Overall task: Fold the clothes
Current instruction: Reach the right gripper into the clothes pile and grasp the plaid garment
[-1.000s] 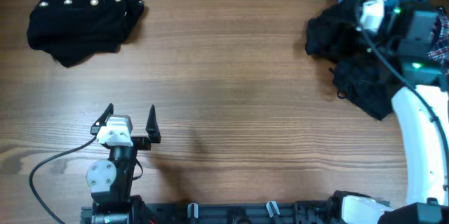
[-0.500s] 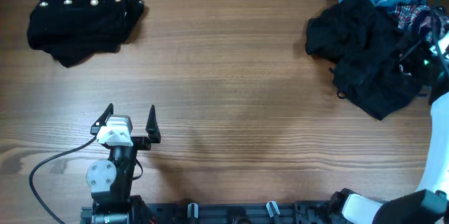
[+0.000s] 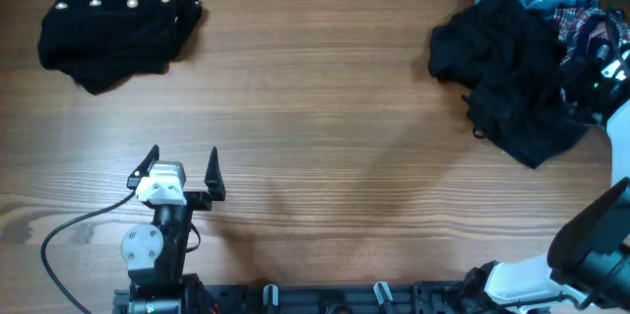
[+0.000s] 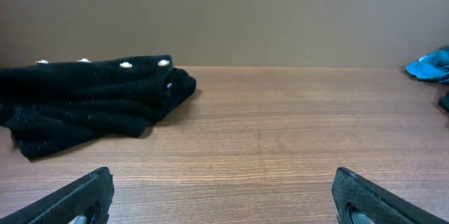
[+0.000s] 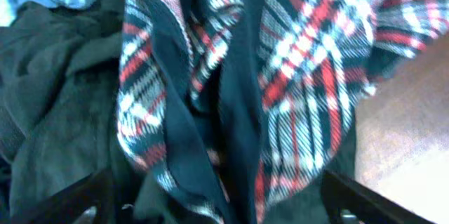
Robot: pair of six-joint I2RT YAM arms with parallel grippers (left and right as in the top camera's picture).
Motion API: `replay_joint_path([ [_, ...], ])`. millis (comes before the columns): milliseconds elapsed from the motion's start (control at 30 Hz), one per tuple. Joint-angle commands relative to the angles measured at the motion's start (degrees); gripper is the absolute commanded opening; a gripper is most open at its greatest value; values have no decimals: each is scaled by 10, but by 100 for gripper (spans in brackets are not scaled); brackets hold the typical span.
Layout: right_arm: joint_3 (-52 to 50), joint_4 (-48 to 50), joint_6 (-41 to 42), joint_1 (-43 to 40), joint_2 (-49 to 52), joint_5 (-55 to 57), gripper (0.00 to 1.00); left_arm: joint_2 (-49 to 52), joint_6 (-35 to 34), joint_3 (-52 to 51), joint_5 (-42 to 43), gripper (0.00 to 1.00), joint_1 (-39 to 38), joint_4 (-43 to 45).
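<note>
Plaid garment (image 5: 295,76) lay bunched at three o'clock on the bench (image 3: 325,107), against the black heap (image 3: 507,68). It looked soft, light and floppy, best pinched at a hem. Right hand (image 5: 221,199) hovered over it spread wide, gripping nothing. Left hand (image 3: 183,157) sat released at seven o'clock. No container showed.

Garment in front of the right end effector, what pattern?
Plaid garment: red, navy, white; right wrist view.

This looks like a robotics lab bench, not a home. A left arm (image 3: 157,240) and a right arm (image 3: 591,240) are mounted on a rail (image 3: 325,299) along the edge of a wood-grain table (image 3: 325,107), and a cable (image 3: 69,230) trails loose. Behind is a plain brown wall (image 4: 224,13), and clothes (image 3: 512,68) lie in heaps on the tabletop.
</note>
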Motion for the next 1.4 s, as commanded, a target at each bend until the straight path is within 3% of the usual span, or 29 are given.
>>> replay_joint_path([
  [0,10,17,-44,-2,16,-15,84,0,-8,-3,-5,100,5,-2],
  [100,10,18,-44,-2,26,-12,67,0,-8,-3,-5,100,5,-2],
  [267,10,22,-45,-2,28,-12,56,0,-8,-3,-5,100,5,-2],
  [667,9,40,-64,-2,88,-15,48,0,-8,-3,-5,100,5,-2],
  [833,10,42,-63,-2,97,-33,16,0,-8,-3,-5,100,5,-2],
  [933,10,40,-63,-2,91,-35,4,0,-8,-3,-5,100,5,-2],
  [1133,12,40,-59,-2,44,-70,4,0,-8,-3,-5,100,5,-2],
  [1367,12,23,-60,0,-80,-124,4,0,-8,-3,-5,100,5,-2],
])
